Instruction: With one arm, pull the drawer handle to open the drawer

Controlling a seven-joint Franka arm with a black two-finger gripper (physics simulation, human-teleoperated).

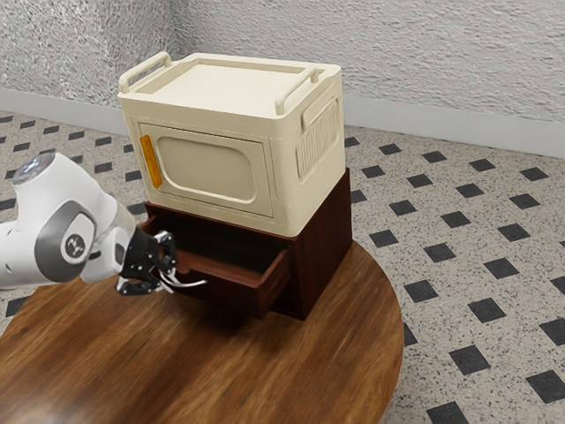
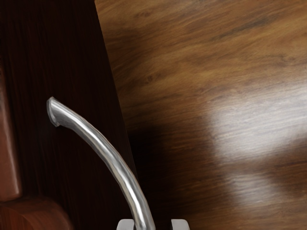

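arm of white, rounded segments with grey joint caps (image 1: 75,231) reaches in from the exterior view's left, low over the table, and ends in a black two-finger gripper (image 1: 164,264) close to the front of the drawer. its fingers are parted, with the curved, silvery metal handle (image 2: 117,165) running between their tips; the bar lies right beside one tip, with a clear gap to the other, so i would not call it gripped. next to the right, the dark reddish-brown wooden drawer (image 1: 231,295) that bears this handle already stands partly out, its inside showing. to take it further, i'd centre the hand on the bar, close evenly, then draw straight out along the drawer's own line, away from the housing, level and slow; a sideways tug could make it bind, and a loose hook could slip off the curve. above, again from the left, an orange upright strip (image 1: 151,162) sits on the front of a cream, box-shaped storage case with rails on top (image 1: 205,168), which rests on the dark wooden cabinet (image 1: 320,246) and looks clear of the pull. the closer worries are the drawer's front rim beside the knuckles and, below, the round brown wooden table (image 1: 353,353), which leaves little room to dip. beyond it lies the speckled floor with dark diamonds (image 1: 450,314).
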